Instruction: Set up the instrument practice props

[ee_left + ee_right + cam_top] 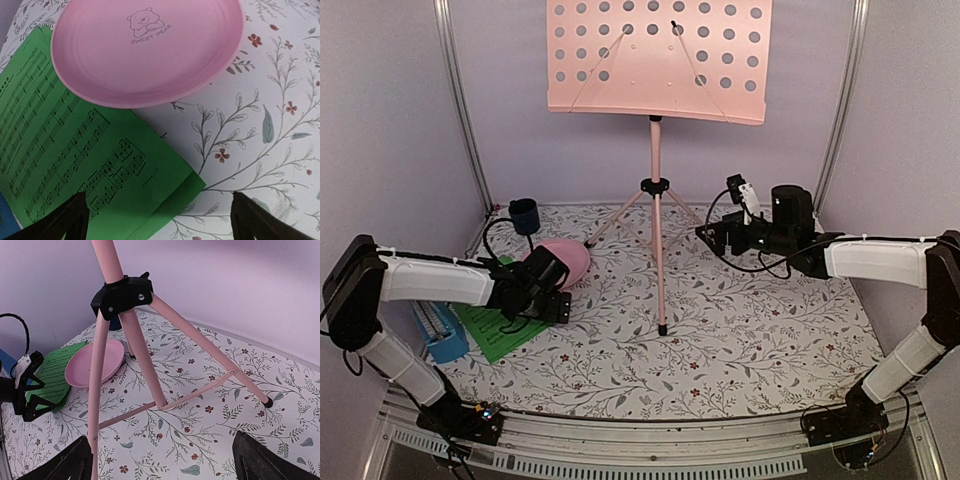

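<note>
Left gripper open above green sheet music, right gripper open near pink music stand legs, blue metronome partly hidden.

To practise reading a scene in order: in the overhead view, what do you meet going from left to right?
Blue metronome → pink plate → music stand → right pincer.
</note>
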